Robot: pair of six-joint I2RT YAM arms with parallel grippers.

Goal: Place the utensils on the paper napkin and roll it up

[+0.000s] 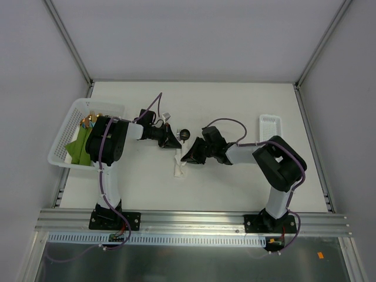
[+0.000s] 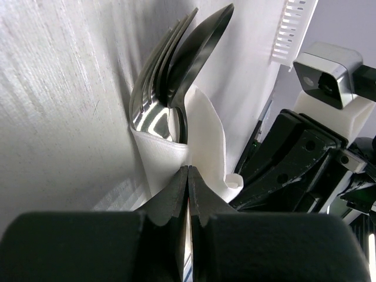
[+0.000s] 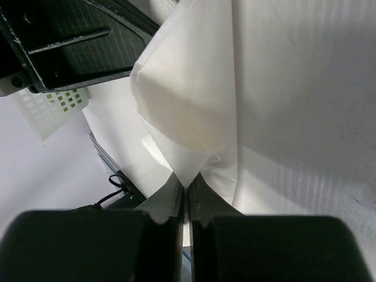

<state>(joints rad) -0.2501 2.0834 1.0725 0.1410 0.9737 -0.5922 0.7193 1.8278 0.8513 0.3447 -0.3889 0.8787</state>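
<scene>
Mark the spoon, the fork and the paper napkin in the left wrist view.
spoon (image 2: 201, 50), left wrist view, on its bowl.
fork (image 2: 157, 70), left wrist view, on its tines.
paper napkin (image 2: 164, 158), left wrist view, on the wrapped fold.

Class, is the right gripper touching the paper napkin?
Touching. The right wrist view shows the right gripper shut on a corner of the napkin.
</scene>
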